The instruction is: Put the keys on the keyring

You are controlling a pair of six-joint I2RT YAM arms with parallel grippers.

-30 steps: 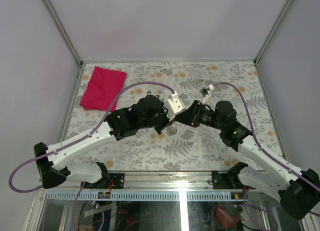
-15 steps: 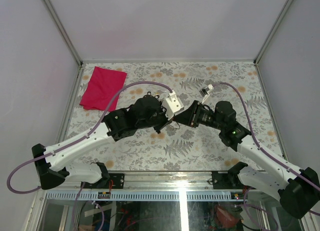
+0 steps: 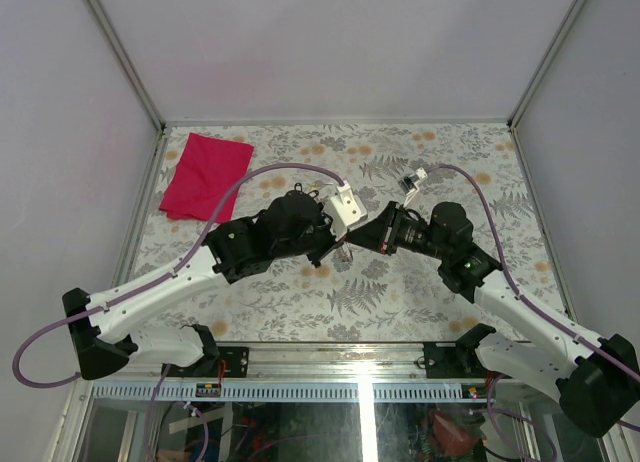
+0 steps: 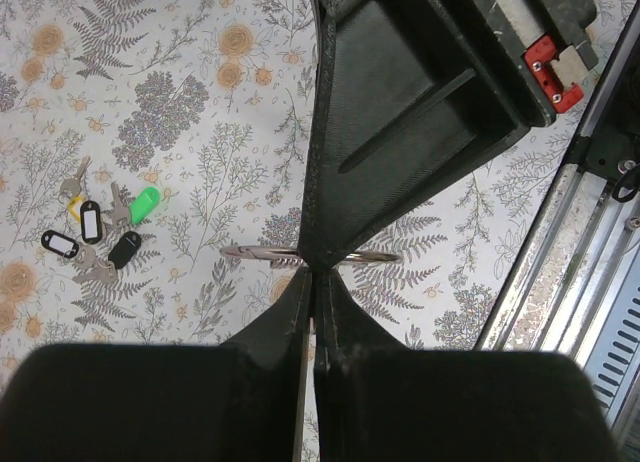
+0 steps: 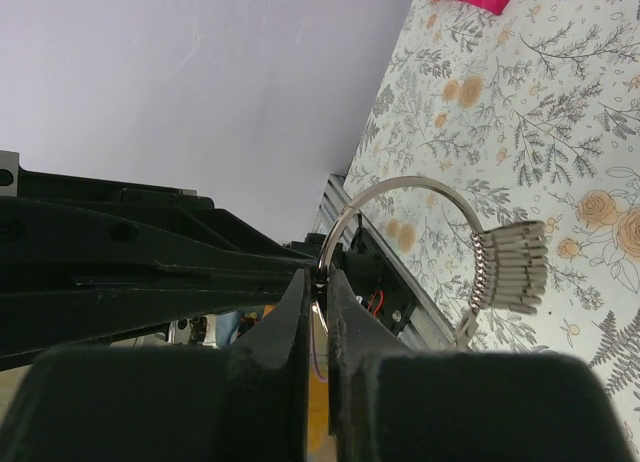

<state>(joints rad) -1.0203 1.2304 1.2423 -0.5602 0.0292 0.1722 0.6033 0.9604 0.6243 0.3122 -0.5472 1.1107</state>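
My left gripper (image 4: pixel 312 274) and right gripper (image 5: pixel 322 274) both pinch the thin silver wire keyring (image 5: pixel 405 180), tip to tip; black-headed keys (image 4: pixel 124 249) lie on the surface (image 4: pixel 200 102), off my left gripper's side.

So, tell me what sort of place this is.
Probably a robotics lab test cell: left arm and right arm bolted to a floral-covered table, plain white panels in metal framing around it, wiring below the near rail.
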